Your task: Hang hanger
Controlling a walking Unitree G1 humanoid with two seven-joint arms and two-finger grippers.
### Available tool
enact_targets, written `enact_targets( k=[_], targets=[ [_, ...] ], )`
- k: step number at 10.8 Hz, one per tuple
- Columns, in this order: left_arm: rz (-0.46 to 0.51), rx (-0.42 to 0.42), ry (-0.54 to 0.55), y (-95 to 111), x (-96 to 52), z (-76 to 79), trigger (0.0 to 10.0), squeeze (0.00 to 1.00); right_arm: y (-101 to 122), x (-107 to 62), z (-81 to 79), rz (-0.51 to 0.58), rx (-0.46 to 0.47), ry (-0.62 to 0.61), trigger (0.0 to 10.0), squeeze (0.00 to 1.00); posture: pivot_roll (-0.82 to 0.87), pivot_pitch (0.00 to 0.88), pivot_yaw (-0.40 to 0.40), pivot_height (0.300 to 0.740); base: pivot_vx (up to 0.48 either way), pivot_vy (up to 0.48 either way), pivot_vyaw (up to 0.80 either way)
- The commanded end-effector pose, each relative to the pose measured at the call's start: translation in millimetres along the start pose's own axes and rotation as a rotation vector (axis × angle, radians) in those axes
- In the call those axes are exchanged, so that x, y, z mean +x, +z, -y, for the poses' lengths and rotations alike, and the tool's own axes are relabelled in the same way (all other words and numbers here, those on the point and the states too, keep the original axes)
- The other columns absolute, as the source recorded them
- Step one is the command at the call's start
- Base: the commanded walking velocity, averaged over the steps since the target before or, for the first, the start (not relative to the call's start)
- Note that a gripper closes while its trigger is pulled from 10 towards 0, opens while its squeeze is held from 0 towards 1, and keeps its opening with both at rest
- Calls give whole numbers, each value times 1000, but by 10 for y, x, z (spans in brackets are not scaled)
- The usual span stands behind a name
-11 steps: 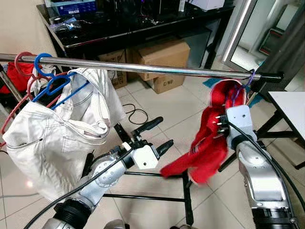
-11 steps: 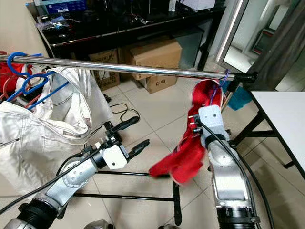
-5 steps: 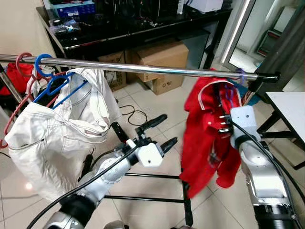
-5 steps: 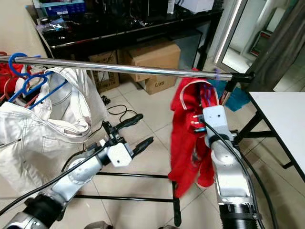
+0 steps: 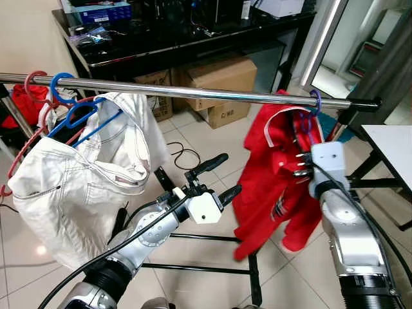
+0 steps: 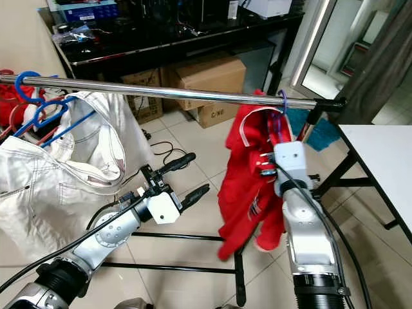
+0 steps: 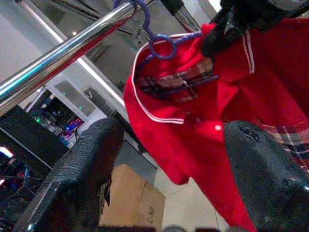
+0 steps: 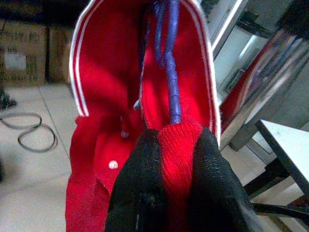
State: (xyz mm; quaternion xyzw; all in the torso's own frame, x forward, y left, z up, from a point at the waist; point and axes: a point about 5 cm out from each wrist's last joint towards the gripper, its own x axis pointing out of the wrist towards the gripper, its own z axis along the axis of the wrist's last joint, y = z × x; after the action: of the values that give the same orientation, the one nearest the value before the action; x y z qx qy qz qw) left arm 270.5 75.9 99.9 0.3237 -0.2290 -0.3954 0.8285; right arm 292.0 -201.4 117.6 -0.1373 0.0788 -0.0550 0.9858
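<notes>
A purple hanger (image 5: 315, 103) carrying a red jacket (image 5: 270, 174) has its hook over the chrome rail (image 5: 193, 93), near the rail's right end. My right gripper (image 5: 297, 164) is just below the hook. In the right wrist view its fingers (image 8: 140, 188) are shut on the jacket's red collar fabric at the hanger's neck (image 8: 171, 72). My left gripper (image 5: 232, 172) hangs open below the middle of the rail, left of the jacket and not touching it. The left wrist view looks up at the hook (image 7: 149, 29) on the rail.
A pair of white trousers (image 5: 77, 180) on a blue hanger (image 5: 71, 106) hangs at the rail's left end, with red hangers beside it. Cardboard boxes (image 5: 219, 74) sit under a black desk behind. A white table (image 5: 393, 141) stands on the right. The rack's black base bars (image 5: 193, 264) cross the tiled floor.
The hanger's hook has shifted left along the rail, away from its end. The red jacket swung from bunched low to hanging and drifted left. My left gripper stayed open.
</notes>
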Motion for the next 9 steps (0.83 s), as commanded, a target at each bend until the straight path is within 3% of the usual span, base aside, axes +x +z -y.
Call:
enact_targets(
  k=[1,5,9],
  targets=[
    [17,20,-14,23,46,1,10000,0,173,-31,72,96,49,-37,0,0,84,0,-19,740,0,0,0],
    [17,0,-2,9,40,25,10000,0,15,-367,49,126,34,26,0,0,60,3,-19,740,0,0,0],
    [20,-11,7,4,73,23,10000,0,134,-439,24,226,39,57,0,0,48,1,-13,740,0,0,0]
  ],
)
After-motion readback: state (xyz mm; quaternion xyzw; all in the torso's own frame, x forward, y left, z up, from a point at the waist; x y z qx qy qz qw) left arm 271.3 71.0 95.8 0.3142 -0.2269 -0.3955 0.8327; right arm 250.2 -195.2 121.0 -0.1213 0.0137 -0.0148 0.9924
